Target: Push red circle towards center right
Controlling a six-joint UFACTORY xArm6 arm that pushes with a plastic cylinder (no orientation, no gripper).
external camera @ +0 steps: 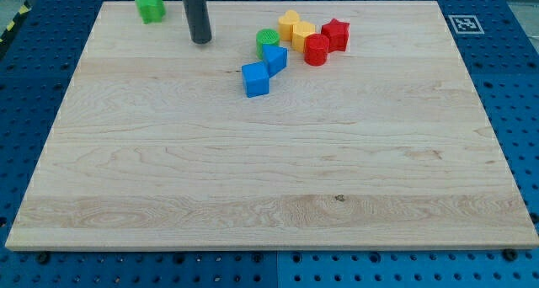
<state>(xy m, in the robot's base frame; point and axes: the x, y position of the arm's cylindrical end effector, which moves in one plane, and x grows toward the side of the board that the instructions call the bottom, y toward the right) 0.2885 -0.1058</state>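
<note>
The red circle [317, 50] lies near the view's top, right of centre, in a cluster of blocks. It touches a red star [335, 34] on its right and a yellow block [302, 34] above its left. My tip [200, 40] rests on the board well to the left of the cluster, apart from every block. A green circle [268, 40] lies between my tip and the red circle.
A yellow block [289, 22] sits at the cluster's top. Two blue blocks [274, 58] [255, 79] lie below the green circle. A green star [151, 7] sits at the top left. The wooden board [269, 178] has a marker tag [464, 24] past its top right corner.
</note>
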